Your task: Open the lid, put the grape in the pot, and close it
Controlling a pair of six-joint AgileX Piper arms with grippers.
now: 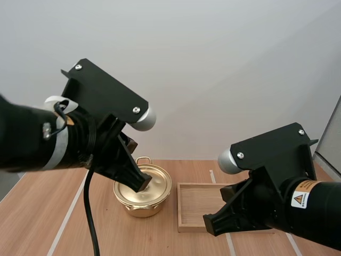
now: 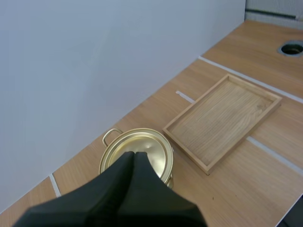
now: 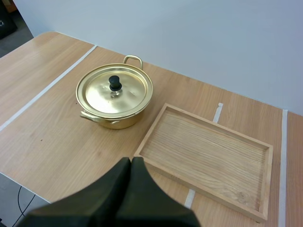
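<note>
A gold pot stands on the wooden table with its gold lid on, a black knob at the lid's middle. My left gripper hovers above the lid, its fingers lying together as one dark wedge that hides the knob. My right gripper is shut too, held above the table near the front edge of the wooden tray, holding nothing.
The tray lies right of the pot, with nothing in it. Pale tape lines cross the tabletop. A white wall stands behind the table. A round hole is cut in the table beyond the tray.
</note>
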